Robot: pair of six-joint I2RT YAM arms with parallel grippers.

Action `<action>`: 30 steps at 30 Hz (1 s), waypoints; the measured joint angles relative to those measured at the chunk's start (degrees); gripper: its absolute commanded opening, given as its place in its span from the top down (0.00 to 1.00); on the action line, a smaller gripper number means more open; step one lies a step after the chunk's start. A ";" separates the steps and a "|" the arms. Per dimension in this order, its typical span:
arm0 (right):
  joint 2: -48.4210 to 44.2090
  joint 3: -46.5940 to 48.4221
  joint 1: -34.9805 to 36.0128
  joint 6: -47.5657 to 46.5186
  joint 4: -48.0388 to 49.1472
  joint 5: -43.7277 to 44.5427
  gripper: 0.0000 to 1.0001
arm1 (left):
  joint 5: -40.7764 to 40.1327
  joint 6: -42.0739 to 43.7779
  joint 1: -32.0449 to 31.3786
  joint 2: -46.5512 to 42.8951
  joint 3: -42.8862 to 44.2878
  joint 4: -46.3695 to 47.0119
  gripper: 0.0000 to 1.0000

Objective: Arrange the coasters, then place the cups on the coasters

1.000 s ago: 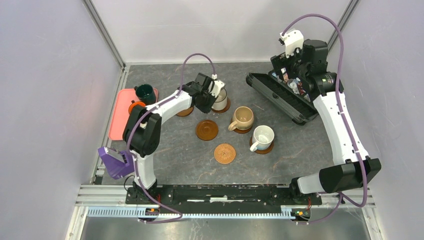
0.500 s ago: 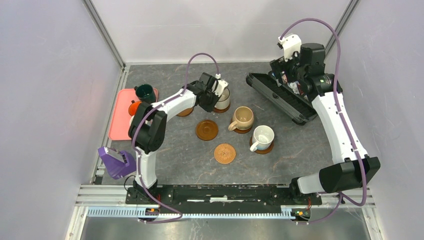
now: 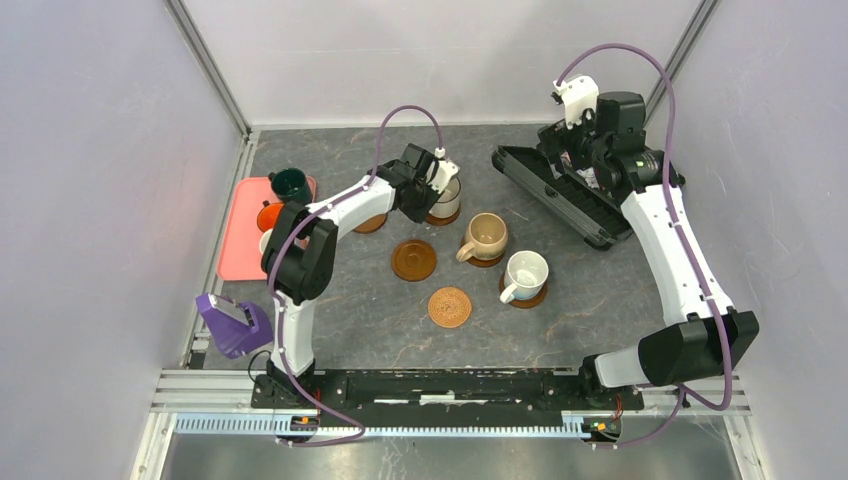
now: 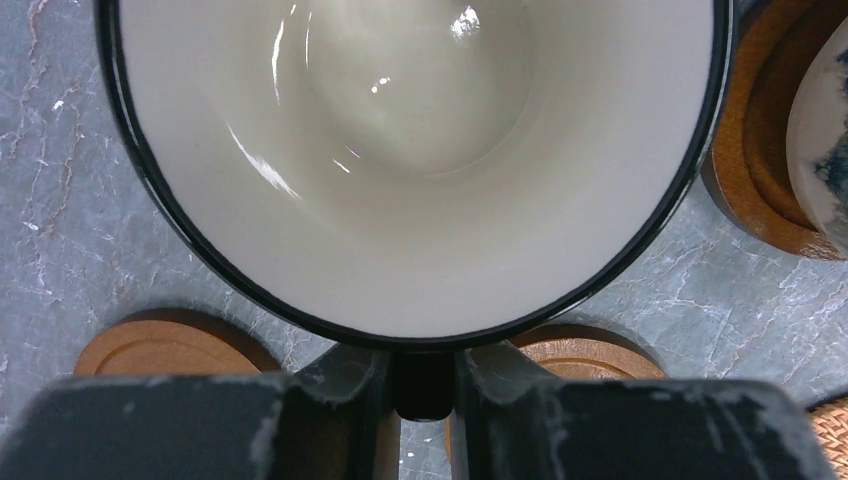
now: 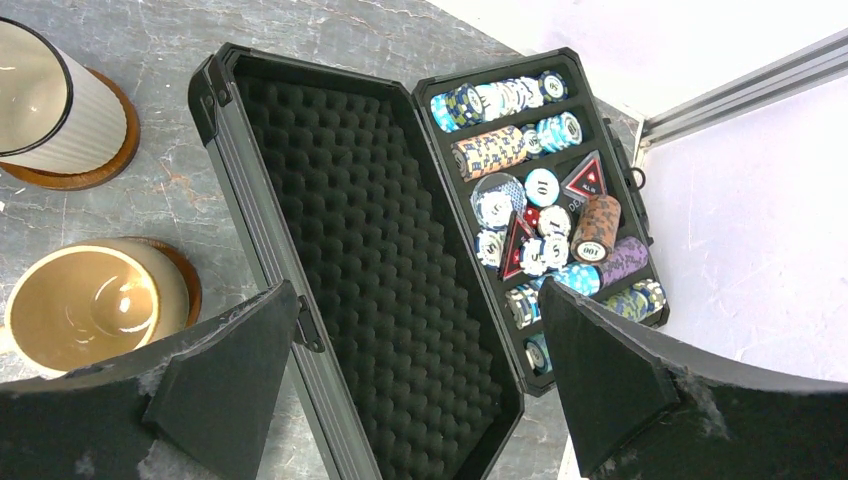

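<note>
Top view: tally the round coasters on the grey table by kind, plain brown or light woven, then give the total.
Plain brown round coasters: 5
Light woven round coaster: 1
Total: 6

Robotics lab test cell. Plain white panels (image 3: pixel 100 200) on three sides, held in aluminium struts (image 3: pixel 207 70). Grey marbled table (image 3: pixel 380 330), slotted metal rail (image 3: pixel 440 385) along its near edge, two white-and-black arms (image 3: pixel 680 260) mounted on it. Purple cables (image 3: pixel 405 110) looped over both arms. Purple device (image 3: pixel 232 322) by the table's near left corner.
</note>
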 measured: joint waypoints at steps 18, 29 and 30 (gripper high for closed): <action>-0.07 -0.61 -0.02 0.00 0.04 -0.44 0.02 | -0.33 0.31 0.72 0.37 0.83 -1.29 0.83; -0.24 -1.11 -0.02 0.07 0.07 -0.46 0.02 | -0.04 0.35 1.09 0.35 0.98 -2.01 0.63; -0.24 -1.11 -0.02 0.11 0.07 -0.46 0.02 | -0.11 0.35 1.09 0.37 1.05 -2.14 0.60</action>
